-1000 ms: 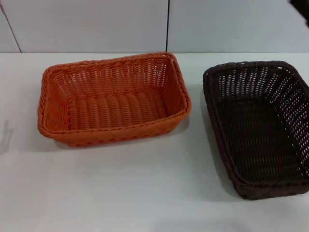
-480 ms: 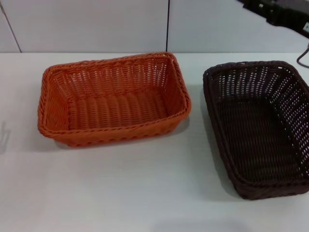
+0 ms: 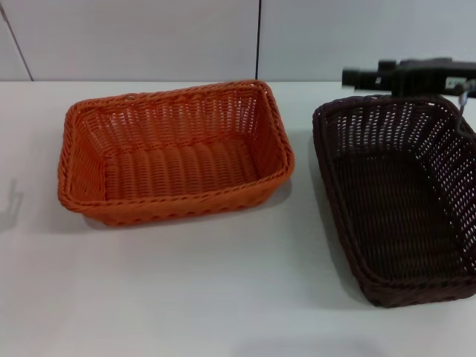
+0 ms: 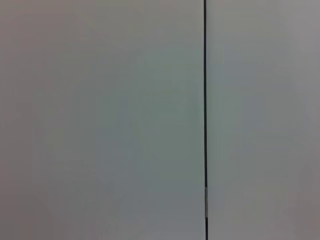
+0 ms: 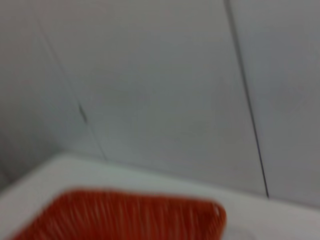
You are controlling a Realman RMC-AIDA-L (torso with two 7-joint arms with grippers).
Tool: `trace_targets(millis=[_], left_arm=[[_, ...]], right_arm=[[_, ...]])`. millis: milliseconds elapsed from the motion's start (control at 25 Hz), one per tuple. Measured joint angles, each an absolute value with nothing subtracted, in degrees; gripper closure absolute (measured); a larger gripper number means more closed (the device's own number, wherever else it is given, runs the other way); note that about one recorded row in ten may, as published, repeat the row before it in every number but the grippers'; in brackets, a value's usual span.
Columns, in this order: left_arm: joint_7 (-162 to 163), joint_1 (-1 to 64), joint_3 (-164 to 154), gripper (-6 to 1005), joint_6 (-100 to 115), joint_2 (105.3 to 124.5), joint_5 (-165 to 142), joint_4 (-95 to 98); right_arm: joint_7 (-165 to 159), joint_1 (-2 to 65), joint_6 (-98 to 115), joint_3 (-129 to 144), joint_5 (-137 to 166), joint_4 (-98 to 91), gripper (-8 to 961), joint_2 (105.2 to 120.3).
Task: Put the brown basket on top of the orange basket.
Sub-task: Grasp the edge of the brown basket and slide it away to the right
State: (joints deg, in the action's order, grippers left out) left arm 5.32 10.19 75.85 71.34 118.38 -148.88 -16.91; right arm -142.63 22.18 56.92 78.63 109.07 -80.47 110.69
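The orange basket [image 3: 175, 152] sits empty on the white table, left of centre in the head view. It also shows blurred in the right wrist view [image 5: 125, 215]. The brown basket [image 3: 398, 197] sits empty to its right, near the table's right side, apart from the orange one. My right gripper [image 3: 351, 77] reaches in from the upper right and hovers just above the brown basket's far rim, pointing left. My left gripper is out of view; its wrist view shows only the wall.
The white table [image 3: 223, 290] runs to a pale panelled wall [image 3: 149, 37] behind the baskets, with a dark seam [image 3: 259, 37]. A faint shadow [image 3: 11, 199] lies at the table's left edge.
My right arm has come down and leftward from the top right corner to just above the brown basket's far rim. Both baskets have stayed in place.
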Motion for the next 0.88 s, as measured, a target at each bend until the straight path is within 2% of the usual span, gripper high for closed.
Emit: trace_targets(millis=[80, 120, 160, 240, 400, 600, 880], left_arm=[[5.27, 11.28, 75.85, 229, 70.61, 118.38, -148.89, -16.28], [5.27, 11.28, 75.85, 229, 70.61, 118.38, -148.89, -16.28], [5.27, 11.66, 75.85, 229, 70.43, 118.38, -148.89, -16.08], [5.27, 11.66, 75.85, 229, 70.43, 118.38, -148.89, -16.08], [5.27, 12.42, 75.84, 230, 69.49, 118.39, -148.89, -15.74], [5.27, 12.74, 75.84, 231, 69.27, 118.39, -148.89, -15.55], [5.27, 12.72, 75.9, 233, 69.24, 118.39, -148.89, -15.55]], right_arm=[[-144.41, 24.82, 64.06, 74.15, 118.35, -82.22, 135, 113.23], [-144.65, 27.23, 70.54, 69.15, 125.83, -84.75, 135, 116.2], [-144.65, 27.23, 70.54, 69.15, 125.83, -84.75, 136, 116.2], [-144.61, 28.62, 75.19, 65.82, 129.85, -87.69, 136, 117.75], [-141.82, 28.35, 80.7, 64.51, 131.44, -95.11, 135, 118.07], [-135.97, 23.83, 81.58, 65.63, 130.79, -103.7, 135, 118.89], [-136.01, 22.9, 85.36, 66.62, 131.15, -104.84, 136, 118.64]])
